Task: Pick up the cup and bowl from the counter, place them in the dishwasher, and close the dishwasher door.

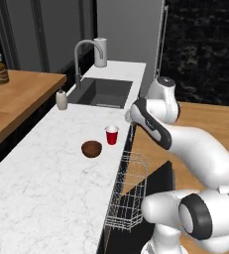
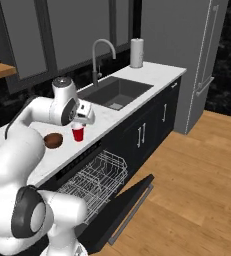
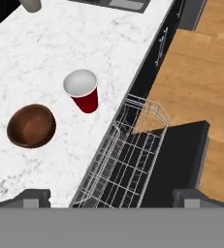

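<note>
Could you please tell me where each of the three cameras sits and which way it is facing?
Left base view: behind the arm's left, looking forward along the counter; the arm rises lower right.
Right base view: behind its right, facing the sink and open dishwasher door; the arm rises lower left.
Hand view: on the hand, looking down past the open end effector.
All three share the cup, bowl and rack.

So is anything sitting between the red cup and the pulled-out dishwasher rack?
Nothing visible. The cup stands upright near the counter edge, the rack is pulled out just below it, and the door is down. The bowl lies on the cup's far side, away from the rack.
</note>
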Robot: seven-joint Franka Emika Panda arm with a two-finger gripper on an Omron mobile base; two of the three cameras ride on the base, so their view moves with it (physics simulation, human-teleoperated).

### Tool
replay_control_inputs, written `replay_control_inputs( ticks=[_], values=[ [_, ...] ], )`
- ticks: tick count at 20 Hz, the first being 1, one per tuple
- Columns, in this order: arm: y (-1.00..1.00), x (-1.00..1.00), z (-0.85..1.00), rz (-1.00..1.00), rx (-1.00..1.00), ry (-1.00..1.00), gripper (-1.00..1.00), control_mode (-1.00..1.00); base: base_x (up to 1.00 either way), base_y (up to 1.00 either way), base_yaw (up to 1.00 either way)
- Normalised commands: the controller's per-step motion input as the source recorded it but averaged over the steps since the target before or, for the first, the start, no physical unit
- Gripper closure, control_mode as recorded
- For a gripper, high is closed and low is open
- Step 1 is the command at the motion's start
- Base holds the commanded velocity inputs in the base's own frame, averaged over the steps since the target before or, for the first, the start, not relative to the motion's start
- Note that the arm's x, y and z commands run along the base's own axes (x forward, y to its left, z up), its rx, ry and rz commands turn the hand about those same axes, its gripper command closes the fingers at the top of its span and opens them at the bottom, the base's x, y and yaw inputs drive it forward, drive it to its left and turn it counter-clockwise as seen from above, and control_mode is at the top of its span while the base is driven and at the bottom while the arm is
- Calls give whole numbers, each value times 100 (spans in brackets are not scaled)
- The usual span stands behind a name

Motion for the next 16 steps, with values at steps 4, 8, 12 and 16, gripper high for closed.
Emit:
replay_control_inputs(
  ticks=[4, 8, 12, 16],
  values=[
    [34, 99, -49, -10, 0, 0, -100, -100, 0, 0, 0],
    [27, 95, -60, -9, 6, -1, -100, -100, 0, 0, 0],
    [1, 78, -35, -6, 15, -2, -100, -100, 0, 0, 0],
    [0, 62, -26, -4, 19, 0, -100, -100, 0, 0, 0]
  ],
)
